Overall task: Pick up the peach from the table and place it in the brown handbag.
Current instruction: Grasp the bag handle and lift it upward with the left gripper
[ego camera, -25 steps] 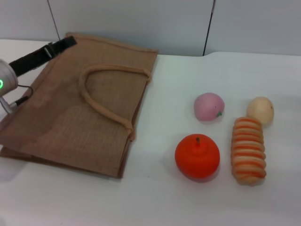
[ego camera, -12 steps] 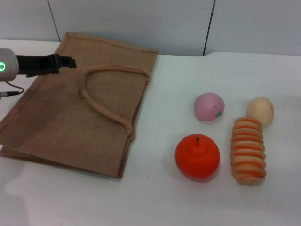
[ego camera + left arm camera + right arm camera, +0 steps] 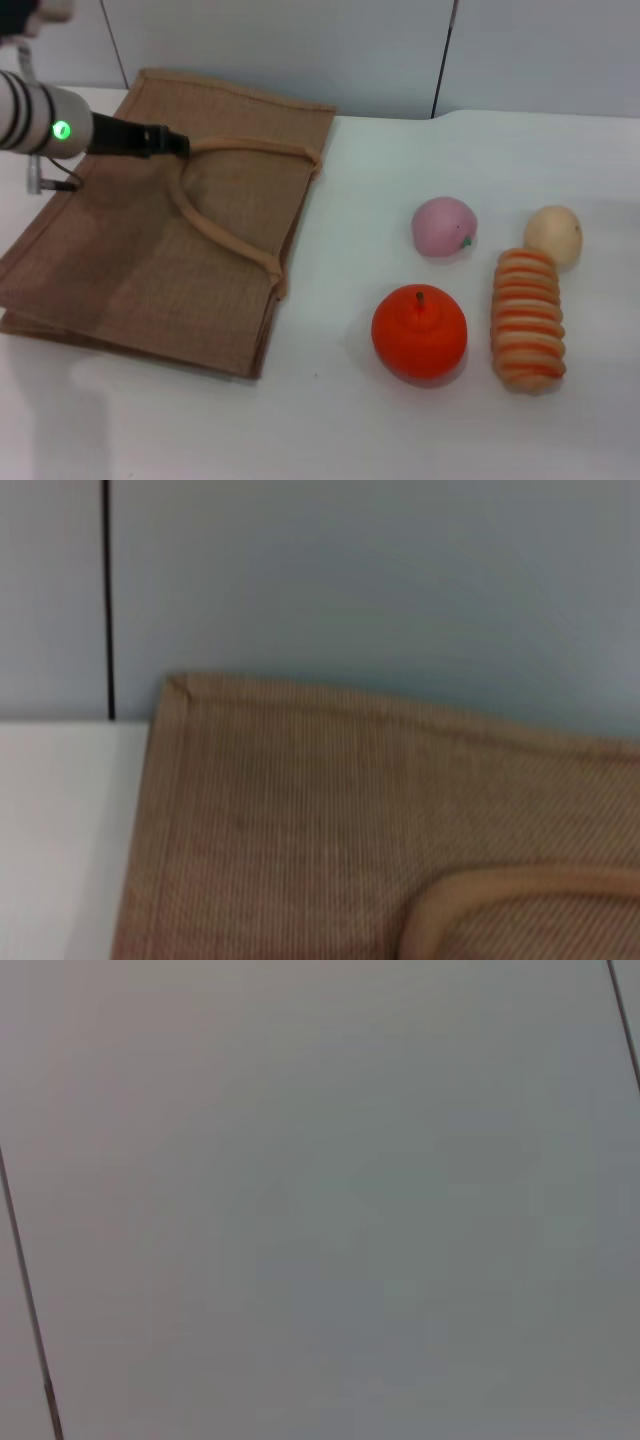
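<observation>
Peach (image 3: 444,226) is lying on the worktop (image 3: 400,420); left claw (image 3: 170,142) is hovering over the brown handbag (image 3: 130,270), grip state indiscernible.

The peach (image 3: 444,227) sits on the white table (image 3: 380,180) with open tabletop behind it and to its left, toward the brown handbag (image 3: 150,260). An orange fruit (image 3: 419,332) crowds it in front; a striped bread roll (image 3: 529,318) and a pale fruit (image 3: 554,234) stand to its right. The left gripper (image 3: 172,142) hangs over the handbag's top, near its looped handle (image 3: 215,225).
</observation>
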You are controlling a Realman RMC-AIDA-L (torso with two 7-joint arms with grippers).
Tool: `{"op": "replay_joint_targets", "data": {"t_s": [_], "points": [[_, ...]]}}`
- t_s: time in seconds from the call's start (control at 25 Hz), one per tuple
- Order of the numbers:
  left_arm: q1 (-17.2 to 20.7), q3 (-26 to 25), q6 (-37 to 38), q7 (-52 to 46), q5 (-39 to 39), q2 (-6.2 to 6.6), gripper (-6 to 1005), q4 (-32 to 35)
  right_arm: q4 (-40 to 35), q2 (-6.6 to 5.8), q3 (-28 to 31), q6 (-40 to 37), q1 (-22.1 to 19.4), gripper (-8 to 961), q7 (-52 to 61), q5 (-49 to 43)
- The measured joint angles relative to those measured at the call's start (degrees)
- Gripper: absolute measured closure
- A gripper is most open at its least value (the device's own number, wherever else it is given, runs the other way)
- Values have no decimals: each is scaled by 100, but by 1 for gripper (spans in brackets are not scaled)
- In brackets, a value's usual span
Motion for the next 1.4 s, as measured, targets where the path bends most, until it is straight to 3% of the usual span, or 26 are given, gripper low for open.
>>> {"op": "replay_joint_targets", "data": {"t_s": [0.2, 0.28, 0.6, 0.84, 1.4], "points": [[-171, 135, 454, 23, 69, 83, 386, -676, 0, 0, 2, 0, 0, 74, 5, 4], [-200, 157, 571, 52, 91, 93, 519, -785, 0, 0, 1, 0, 0, 74, 5, 9], [-260, 167, 943, 435, 40, 30, 550, -956, 0, 0, 1, 0, 7, 74, 5, 3], [-473, 172, 1276, 571, 45, 74, 557, -1510, 0, 0, 0, 0, 9, 75, 6, -9], [-436, 124, 1325, 561, 37, 72, 618, -1540, 0, 7, 0, 0, 9, 75, -5, -8]]}}
